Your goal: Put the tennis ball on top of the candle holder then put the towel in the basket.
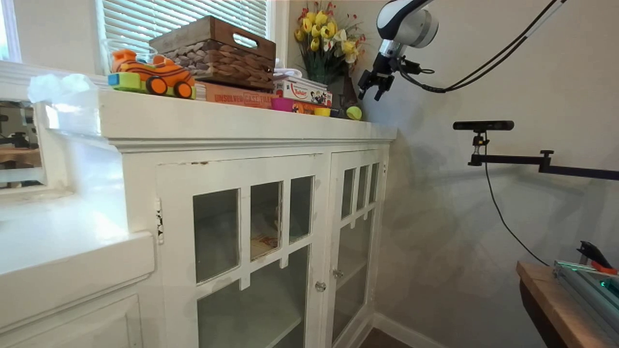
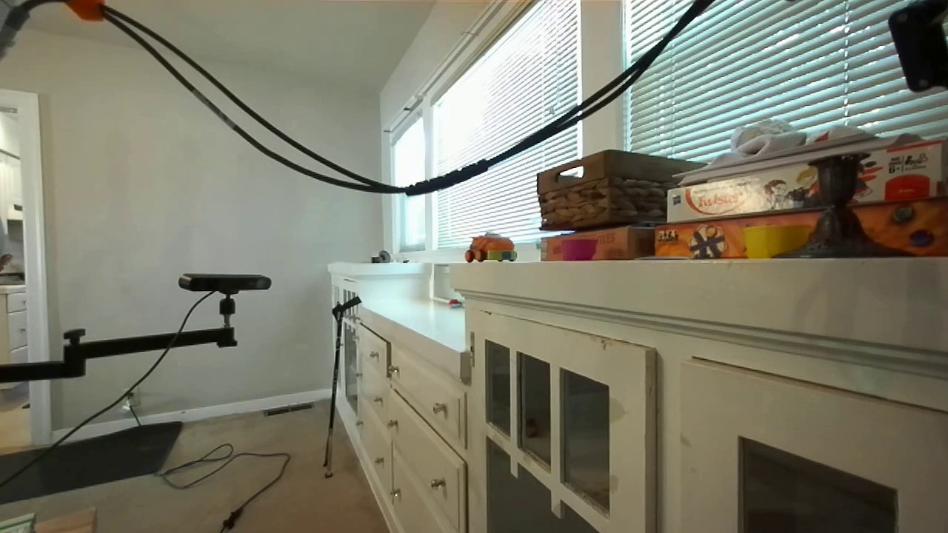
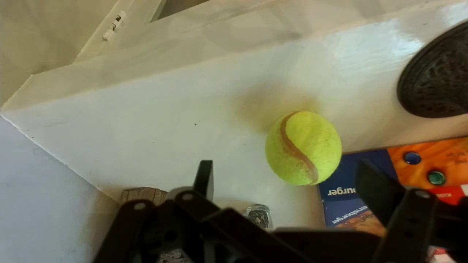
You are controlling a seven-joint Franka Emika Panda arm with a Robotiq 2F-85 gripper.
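I have my gripper (image 1: 369, 95) spread wide, holding nothing, presumably to straddle the tennis ball (image 3: 303, 148) below it on the cabinet top (image 3: 164, 124); the candle holder (image 2: 839, 222), the ball's intended perch, stands farther off.

The robot's arm (image 1: 406, 23) is cropped by the frame's top edge, R of ctr., in an exterior view. Its wrist (image 1: 391, 47) is angled down & to frame L, w/ the black gripper (image 1: 370, 95) carried below it, pointed twd. lower L. In the wrist view, the gripper's fingers (image 3: 203, 177) are spread well apart, one just L of ctr. in the lower half, one at lower R; its body is massed along the bottom edge.
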